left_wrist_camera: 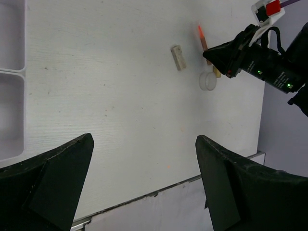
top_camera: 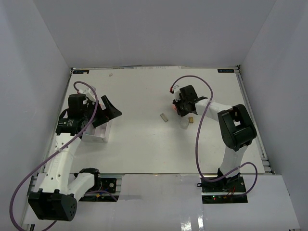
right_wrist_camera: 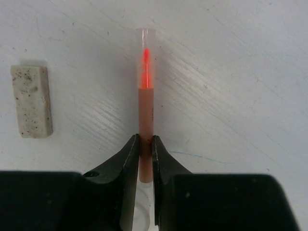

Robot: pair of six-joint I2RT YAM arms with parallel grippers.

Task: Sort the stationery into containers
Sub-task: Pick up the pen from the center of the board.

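Observation:
My right gripper (right_wrist_camera: 145, 144) is shut on a thin pink pen (right_wrist_camera: 146, 108) with a clear cap, which lies along the table. It also shows in the top view (top_camera: 178, 109). A grey speckled block (right_wrist_camera: 32, 101) lies to the pen's left, apart from it. A clear tape roll (top_camera: 184, 124) and a small tan block (top_camera: 191, 119) lie just beside the right gripper. The white organizer tray (top_camera: 98, 134) sits at the left. My left gripper (top_camera: 109, 109) is open and empty, above and just right of the tray. The tray's compartments (left_wrist_camera: 12, 72) that show look empty.
The left wrist view shows the grey block (left_wrist_camera: 178, 57), pink pen (left_wrist_camera: 202, 36), tape roll (left_wrist_camera: 208, 81) and right gripper (left_wrist_camera: 231, 52) far across the white table. The table's near edge (left_wrist_camera: 144, 195) runs below my left fingers (left_wrist_camera: 57, 168). Grey walls enclose the table.

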